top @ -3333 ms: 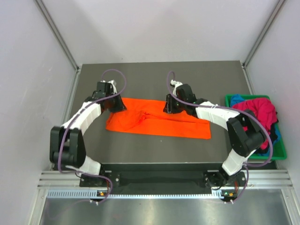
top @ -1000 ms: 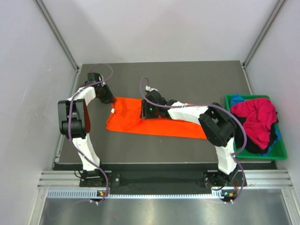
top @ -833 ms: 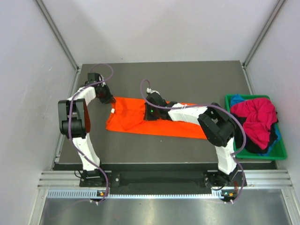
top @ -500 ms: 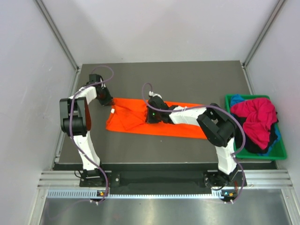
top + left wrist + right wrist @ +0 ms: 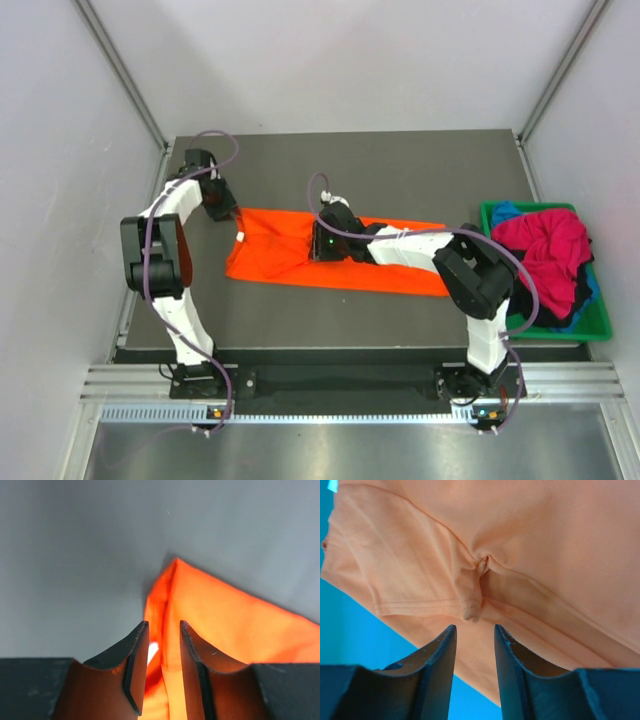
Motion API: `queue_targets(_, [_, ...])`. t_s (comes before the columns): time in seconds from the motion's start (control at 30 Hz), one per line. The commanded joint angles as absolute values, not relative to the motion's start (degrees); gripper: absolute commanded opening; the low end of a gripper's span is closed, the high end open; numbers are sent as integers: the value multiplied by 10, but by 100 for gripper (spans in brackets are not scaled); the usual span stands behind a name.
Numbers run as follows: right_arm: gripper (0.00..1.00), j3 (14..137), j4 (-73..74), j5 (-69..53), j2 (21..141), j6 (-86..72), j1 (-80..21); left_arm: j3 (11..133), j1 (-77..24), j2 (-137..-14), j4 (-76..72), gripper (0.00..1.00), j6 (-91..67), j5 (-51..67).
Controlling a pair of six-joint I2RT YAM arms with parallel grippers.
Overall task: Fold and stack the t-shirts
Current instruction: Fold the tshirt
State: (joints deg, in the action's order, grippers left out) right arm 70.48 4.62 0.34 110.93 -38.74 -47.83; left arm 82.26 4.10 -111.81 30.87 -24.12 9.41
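The orange t-shirt (image 5: pixel 380 265) lies on the dark table as a long folded strip. My left gripper (image 5: pixel 225 210) is at the strip's far left corner. In the left wrist view its jaws (image 5: pixel 164 624) stand a little apart, with a raised ridge of the orange cloth (image 5: pixel 240 625) between them, not pinched. My right gripper (image 5: pixel 318 245) hovers low over the strip's left half, open; in its wrist view (image 5: pixel 474 627) a small pinched crease in the shirt (image 5: pixel 545 540) sits just beyond the tips. A magenta-red t-shirt (image 5: pixel 550 245) and a blue one (image 5: pixel 505 212) are heaped in the bin.
The green plastic bin (image 5: pixel 598 315) stands at the table's right edge, beside the right arm's base. Bare dark table (image 5: pixel 400 170) lies behind and in front of the shirt. Grey walls close in on both sides.
My left gripper has drawn slightly back towards the far left corner. The right gripper has slid to the left over the shirt. The shirt's outline is almost unchanged.
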Motion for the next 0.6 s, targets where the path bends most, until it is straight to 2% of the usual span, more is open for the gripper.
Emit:
queue_targets(0.0, [38,708,61,20,1058,-381,-486,799,34,-1014,330,36,-244,72])
queue_targets(0.13, [39,695,62,36,1021,-380,-485,707,20,-927,309,34,-252,113])
queue_targets(0.2, [38,685,61,49,1008,-376,-484,651,18,-904,290,33,-261,171])
queue_targets(0.27, [33,682,57,47,1005,-374,-480,608,11,-885,261,31,-271,204])
queue_targets(0.3, [25,685,53,37,1007,-370,-476,597,5,-882,257,31,-279,203])
queue_targets(0.33, [22,686,45,28,1014,-367,-473,588,3,-883,252,30,-280,205])
queue_targets(0.57, [16,737,-28,-76,1073,-346,-474,547,-32,-910,251,23,-303,159])
